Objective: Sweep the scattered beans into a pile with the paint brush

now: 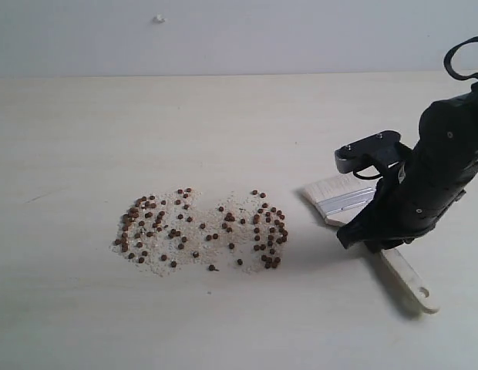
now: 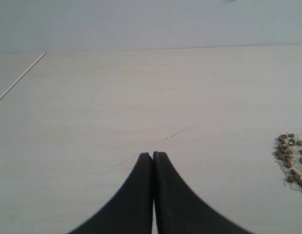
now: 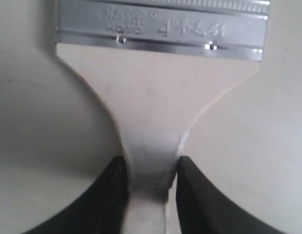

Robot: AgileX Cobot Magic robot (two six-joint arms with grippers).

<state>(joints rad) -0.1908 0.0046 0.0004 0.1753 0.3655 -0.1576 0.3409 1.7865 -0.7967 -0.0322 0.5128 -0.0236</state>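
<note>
The paint brush [image 1: 345, 202] lies on the table [image 1: 223, 116], right of the beans [image 1: 200, 227].

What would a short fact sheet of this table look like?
Table: pale, flat
Beans: reddish-brown, scattered in a loose patch, not yet piled
Paint brush: lying flat, right of the beans in the exterior view, apart from them
Right gripper: jaws against both sides of the brush handle
Left gripper: shut, holding nothing

Light even and diffuse, moderately bright; pale table [image 1: 223, 123] slightly washed out. Soft shadow lies left of the paint brush [image 1: 343, 202]. Right wrist view: glare on ferrule [image 3: 160, 29], stamped lettering blurred. Left wrist view: beans [image 2: 290, 161] slightly out of focus.
</note>
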